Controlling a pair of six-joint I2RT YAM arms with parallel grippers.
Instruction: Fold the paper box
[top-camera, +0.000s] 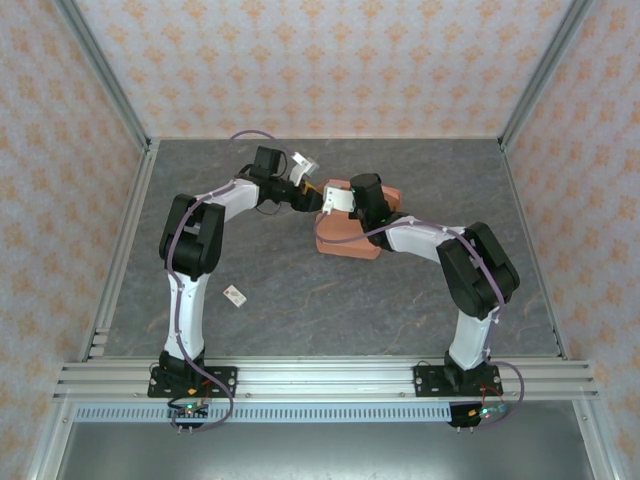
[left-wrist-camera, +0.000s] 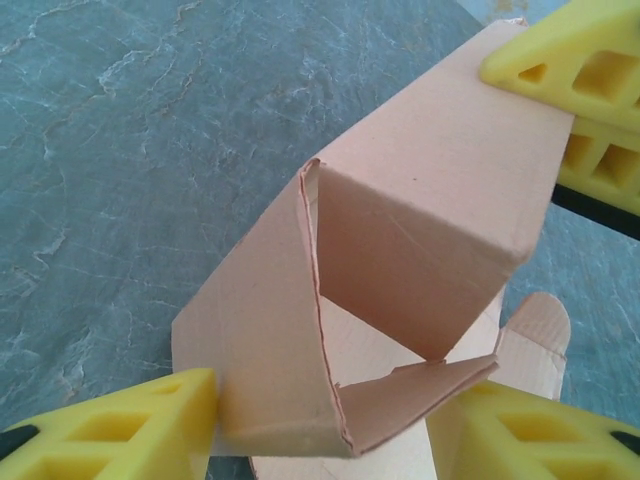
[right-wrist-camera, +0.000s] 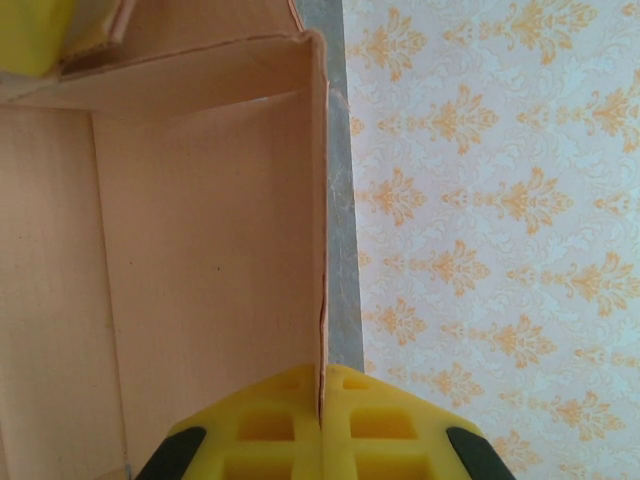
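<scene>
Salmon cardboard box (top-camera: 348, 240), half folded, sits on the table (top-camera: 300, 300) toward its far side. Right gripper (right-wrist-camera: 322, 385) pinches one wall (at its edge). Left gripper (left-wrist-camera: 325, 405) stands partly open, fingers (left-wrist-camera: 120, 430) astride a flapped end.

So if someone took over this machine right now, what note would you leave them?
Left tool: jaws apart, straddling an end flap of the salmon-orange thin cardboard paper box.
Right tool: shut on one wall of that box.
Box: on the grey table, between both tools.
Done: walls partly raised into a box shape.
Left: end flaps loose, not yet tucked shut.
</scene>
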